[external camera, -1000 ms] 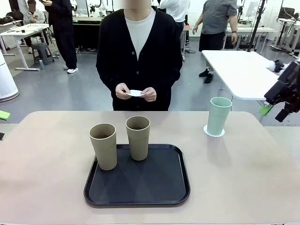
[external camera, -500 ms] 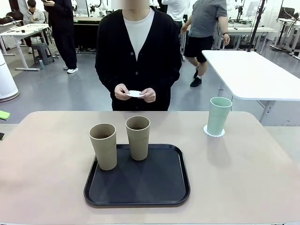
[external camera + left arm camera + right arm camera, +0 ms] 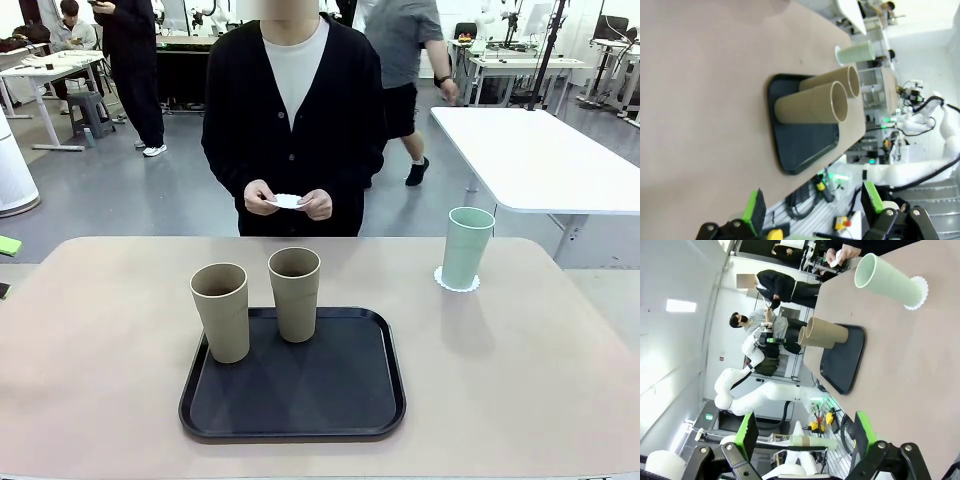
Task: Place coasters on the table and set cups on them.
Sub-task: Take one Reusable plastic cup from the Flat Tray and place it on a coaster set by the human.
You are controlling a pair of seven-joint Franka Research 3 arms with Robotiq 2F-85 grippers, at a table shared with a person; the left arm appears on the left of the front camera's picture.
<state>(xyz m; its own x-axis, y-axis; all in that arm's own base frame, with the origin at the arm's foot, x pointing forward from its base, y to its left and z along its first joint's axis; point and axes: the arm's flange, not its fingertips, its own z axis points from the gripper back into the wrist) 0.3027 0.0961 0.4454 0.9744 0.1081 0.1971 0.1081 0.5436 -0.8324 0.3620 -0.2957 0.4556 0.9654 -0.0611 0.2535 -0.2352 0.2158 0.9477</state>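
The beige counter (image 3: pixel 100 340) spans the front view, and a person (image 3: pixel 295 110) in a black cardigan stands at its far side. A black tray (image 3: pixel 330 385) lies on the counter near the middle, toward the robot's edge.

The left gripper (image 3: pixel 813 205) is open with nothing between its green pads. It is raised by the counter's edge. The tray (image 3: pixel 805 145) lies ahead of it, well apart, and the cups are farther on. The right gripper (image 3: pixel 804 431) is also open and empty. In its view the counter (image 3: pixel 920 370) runs up the right side, and the tray (image 3: pixel 845 365) and all the cups lie well ahead of the fingers, none of them near the pads.

Two brown cups (image 3: pixel 221 310) stand upright on the tray's far part, close together but apart. The left one stands at the tray's left rim and the right one (image 3: pixel 295 293) near the far rim. The mint cup (image 3: pixel 466 247) stands upright off the tray, toward the counter's far right.

A white scalloped coaster (image 3: pixel 444 281) lies flat under the mint cup, its edge showing all round the base. The right wrist view shows the same pair, the cup (image 3: pixel 885 280) on its coaster (image 3: pixel 921 292). A second coaster (image 3: pixel 288 200) is held at waist height between the person's one hand (image 3: pixel 262 195) and other hand (image 3: pixel 320 203), above the counter's far edge and not touching it.
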